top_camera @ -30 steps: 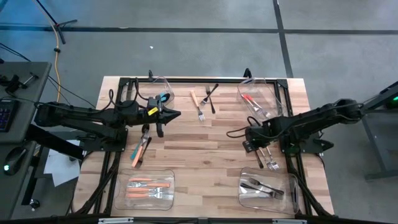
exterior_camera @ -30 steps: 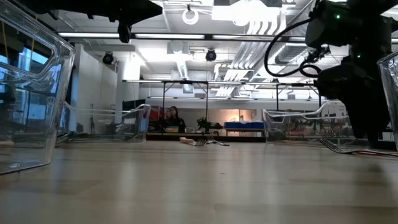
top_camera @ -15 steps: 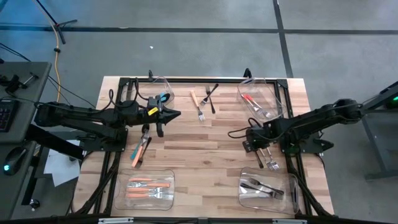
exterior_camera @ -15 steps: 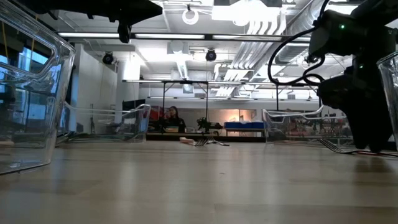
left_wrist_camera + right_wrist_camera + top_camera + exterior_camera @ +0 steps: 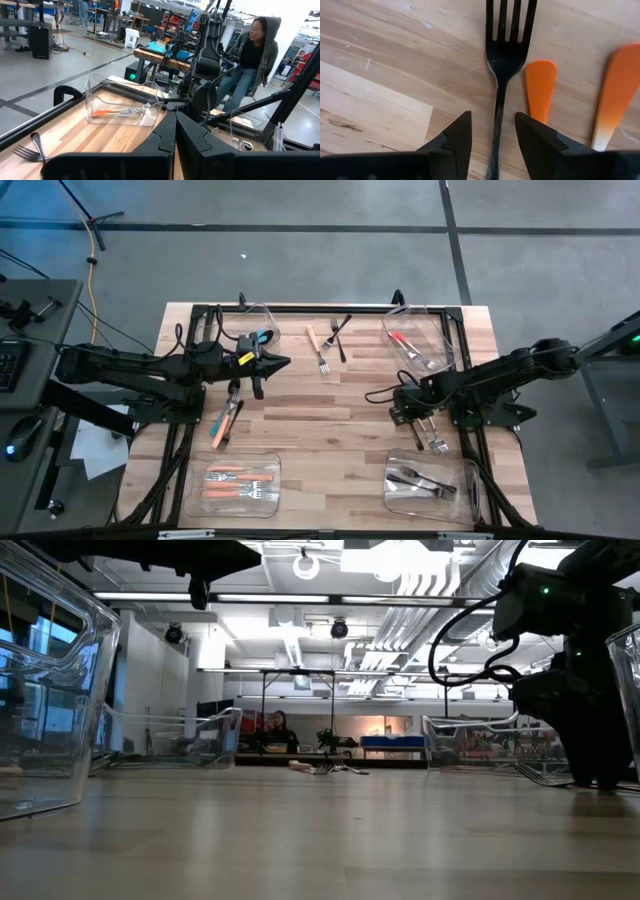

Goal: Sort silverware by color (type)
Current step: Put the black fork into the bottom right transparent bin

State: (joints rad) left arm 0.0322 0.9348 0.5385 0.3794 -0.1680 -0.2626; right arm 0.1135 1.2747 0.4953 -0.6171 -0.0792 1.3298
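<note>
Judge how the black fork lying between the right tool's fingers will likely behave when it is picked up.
The black fork looks like thin, dark metal, so probably stiff and light. Its slim handle lies flat on the wooden table, so the right tool, open astride it, may find it slippery. Being flat, it is unlikely to roll.

Table (image 5: pixel 330 395) is light wood planks, matt, grain and small scuffs showing in the right wrist view; black fork (image 5: pixel 503 60) looks like dark metal with a slight sheen, smooth; the two orange handles (image 5: pixel 540 87) beside it look like smooth matt plastic; bins (image 5: pixel 415 340) are clear glossy plastic, catching reflections in the low view; gripper fingers (image 5: pixel 454 142) are black matt plastic, hard-edged; arms (image 5: pixel 130 370) dark, dull finish; floor (image 5: pixel 300 240) beyond looks like smooth grey concrete.
</note>
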